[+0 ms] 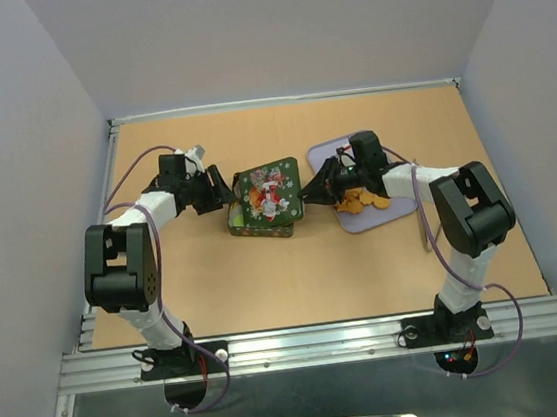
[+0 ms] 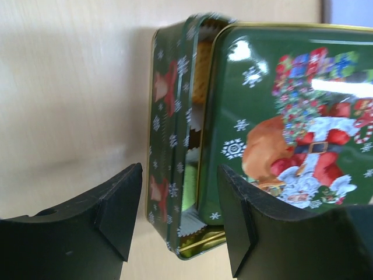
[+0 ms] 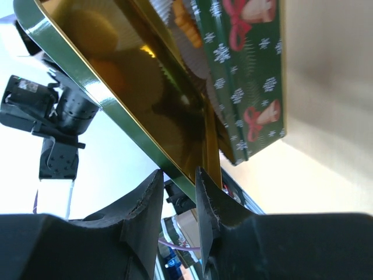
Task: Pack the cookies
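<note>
Both sides busy: my right gripper (image 3: 179, 175) pinches the lid (image 3: 116, 87) by its rim, tilted over the tin (image 2: 166, 146); my left gripper (image 2: 179, 172) gapes beside the tin's wall; cookies (image 1: 362, 200) piled on the tray (image 1: 325, 153).

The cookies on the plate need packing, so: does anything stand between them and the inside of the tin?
Yes. The lid, pinched at its rim by the right gripper, sits tilted over the tin, covering most of its opening on the side toward the cookies. Only a gap on its left shows.
</note>
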Robot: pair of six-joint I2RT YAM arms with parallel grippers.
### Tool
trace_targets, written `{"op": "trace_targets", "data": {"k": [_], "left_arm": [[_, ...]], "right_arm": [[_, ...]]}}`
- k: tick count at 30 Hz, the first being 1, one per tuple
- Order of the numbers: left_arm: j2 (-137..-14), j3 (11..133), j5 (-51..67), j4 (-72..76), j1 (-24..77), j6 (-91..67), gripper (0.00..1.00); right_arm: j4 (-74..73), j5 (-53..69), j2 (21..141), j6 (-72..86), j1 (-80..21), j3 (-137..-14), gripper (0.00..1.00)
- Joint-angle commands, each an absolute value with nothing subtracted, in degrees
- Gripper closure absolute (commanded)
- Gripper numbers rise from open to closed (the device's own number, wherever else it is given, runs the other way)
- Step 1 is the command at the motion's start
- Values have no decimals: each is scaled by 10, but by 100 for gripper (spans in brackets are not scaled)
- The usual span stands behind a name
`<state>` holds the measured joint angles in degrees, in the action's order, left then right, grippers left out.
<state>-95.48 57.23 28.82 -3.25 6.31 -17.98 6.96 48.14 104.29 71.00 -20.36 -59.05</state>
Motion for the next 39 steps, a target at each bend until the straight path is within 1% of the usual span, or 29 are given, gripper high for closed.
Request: {"op": "trace_targets", "data": {"k": [1, 9, 15, 26, 34, 35, 39], "left_arm": [[-962, 555, 297, -9, 62, -175, 35], [-958, 534, 321, 30, 62, -196, 35], [-943, 533, 339, 47, 62, -222, 35], [-911, 479, 378, 125, 62, -260, 35], [-897, 428, 404, 213, 61, -294, 33], [-892, 422, 403, 220, 61, -297, 31], [-888, 417, 416, 232, 61, -300, 30]], "right_arm": [[89, 495, 1051, 699, -204, -574, 67], [90, 493, 1058, 693, -205, -550, 70], [90, 490, 1063, 689, -204, -525, 77], [90, 493, 1077, 687, -204, -533, 80], [88, 496, 1078, 684, -204, -541, 81], [89, 496, 1078, 684, -204, -542, 82], [89, 496, 1079, 683, -204, -549, 82]]}}
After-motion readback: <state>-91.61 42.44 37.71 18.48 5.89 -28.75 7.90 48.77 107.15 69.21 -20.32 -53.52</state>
